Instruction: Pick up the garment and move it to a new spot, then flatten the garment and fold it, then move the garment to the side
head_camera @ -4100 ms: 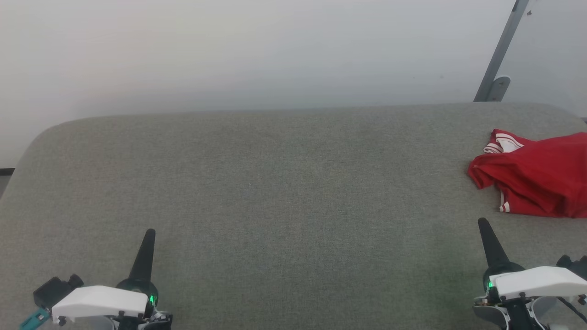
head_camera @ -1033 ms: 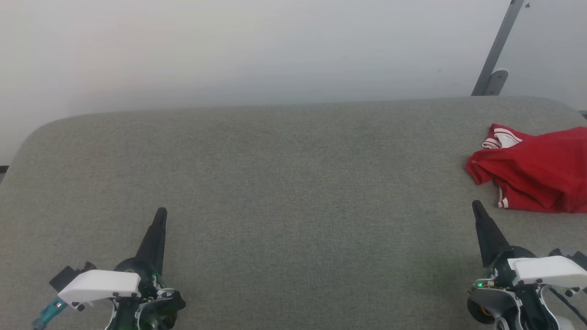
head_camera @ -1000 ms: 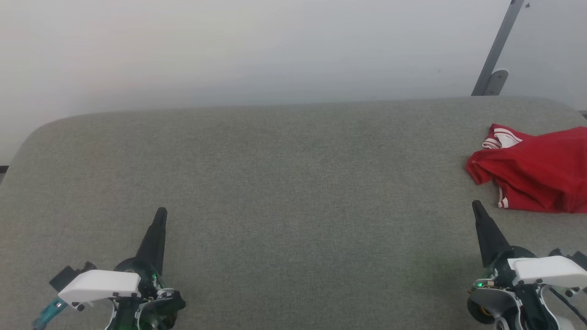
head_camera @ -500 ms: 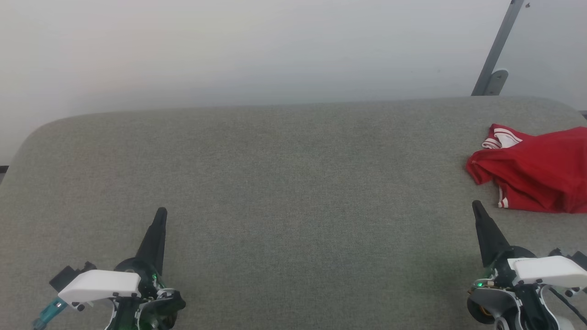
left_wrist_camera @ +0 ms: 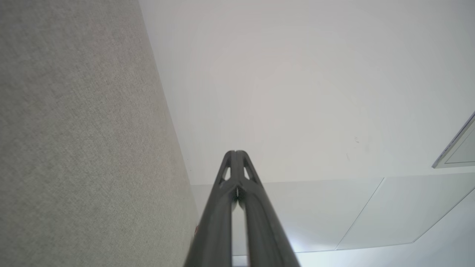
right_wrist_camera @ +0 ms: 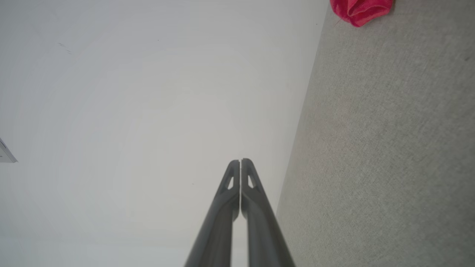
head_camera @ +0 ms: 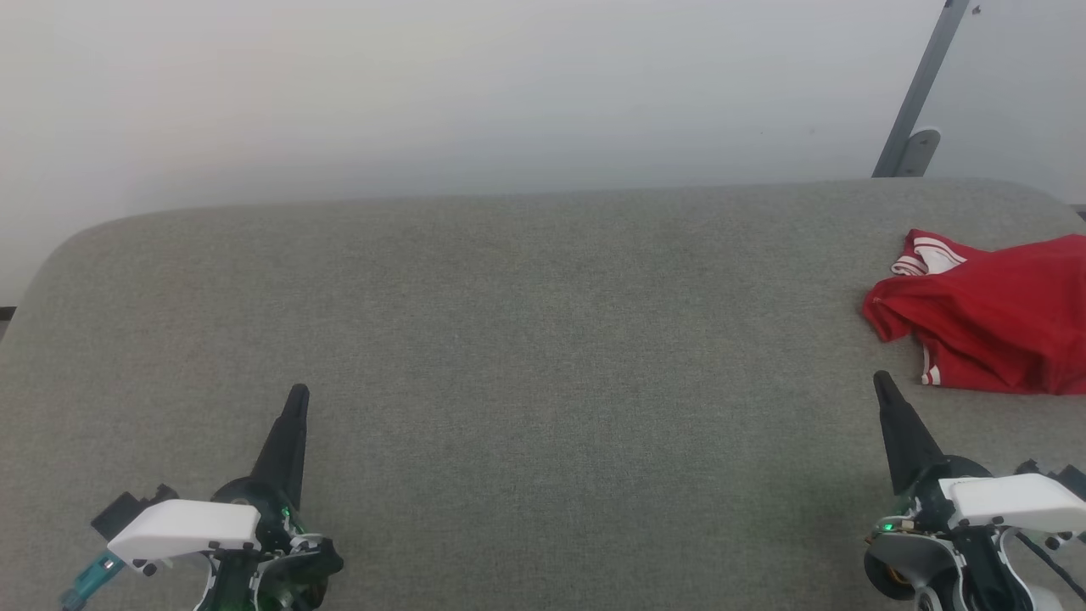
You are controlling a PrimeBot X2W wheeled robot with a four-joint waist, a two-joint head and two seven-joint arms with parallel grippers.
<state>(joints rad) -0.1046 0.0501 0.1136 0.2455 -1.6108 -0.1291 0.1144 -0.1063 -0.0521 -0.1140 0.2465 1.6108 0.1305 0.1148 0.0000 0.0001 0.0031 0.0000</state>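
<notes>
The garment (head_camera: 993,327) lies crumpled at the far right of the grey fabric-covered desk (head_camera: 543,322), and the right edge of my head view cuts it off. It is a red heap of loose folds. A bit of white sleeve with red-white striped trim shows at its far left corner, and a short run of white stripes shows along its near edge. Nothing is touching it.

My right hand (head_camera: 880,379) is nearest to it, at the lower right of the head view. Its dark tip points up the desk and sits near the garment's near-left edge but clearly apart from it. In my right wrist view this hand (right_wrist_camera: 240,161) is fully closed, its two fingers (right_wrist_camera: 256,222) pressed together up to the tips with nothing between them. There the garment (right_wrist_camera: 360,10) is a red lump at the top edge, well ahead on the desk fabric down the right side.

My left hand (head_camera: 295,399) is at the lower left, well apart from the garment, with the bare middle of the desk between them. In my left wrist view it (left_wrist_camera: 235,152) is closed too and holds nothing, its fingers (left_wrist_camera: 219,222) meeting at the tips.

Behind the desk stands a pale wall (head_camera: 509,85), with a grey metal post (head_camera: 920,93) slanting up at the far right corner.
</notes>
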